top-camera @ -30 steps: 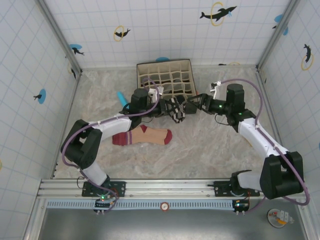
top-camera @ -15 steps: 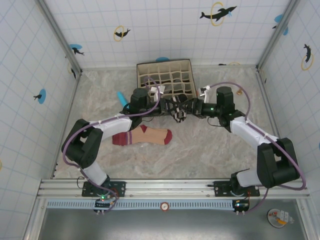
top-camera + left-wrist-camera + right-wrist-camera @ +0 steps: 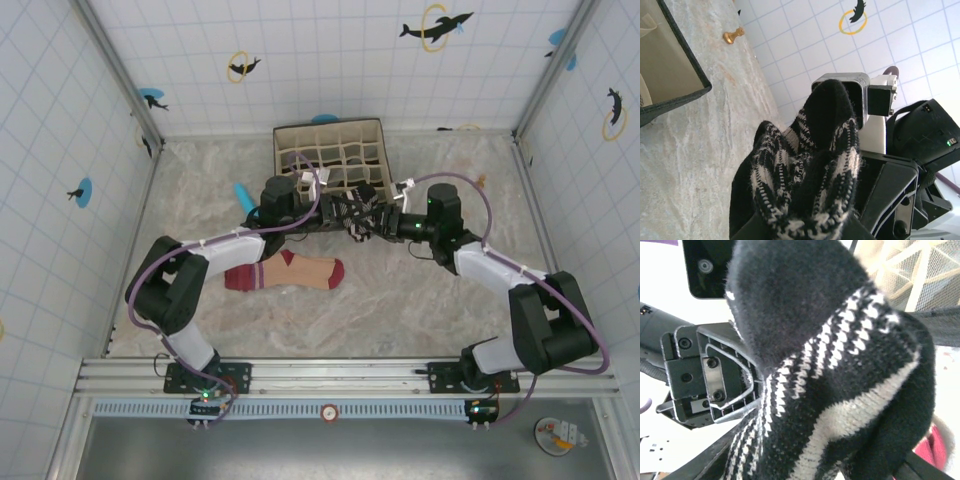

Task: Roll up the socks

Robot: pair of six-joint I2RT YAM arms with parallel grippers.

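The black-and-white striped sock [image 3: 352, 213] hangs bunched above the table's middle, between my two grippers. My left gripper [image 3: 335, 212] is shut on it from the left; in the left wrist view the sock [image 3: 810, 165] stands up out of the jaws and hides the fingertips. My right gripper [image 3: 373, 221] has come in from the right and is closing on the same sock [image 3: 840, 365], which covers its fingers. The peach sock [image 3: 290, 272], with maroon toe, heel and striped cuff, lies flat on the table nearer the arm bases, apart from both grippers.
A beige divided organizer box [image 3: 330, 150] stands just behind the grippers. A blue cylinder [image 3: 243, 197] lies left of the left gripper. A small golden piece [image 3: 480, 183] sits at the back right. Tiled walls close in the table on three sides.
My right gripper has moved left onto the striped sock and its jaws have narrowed round it. The left gripper kept its hold and place.
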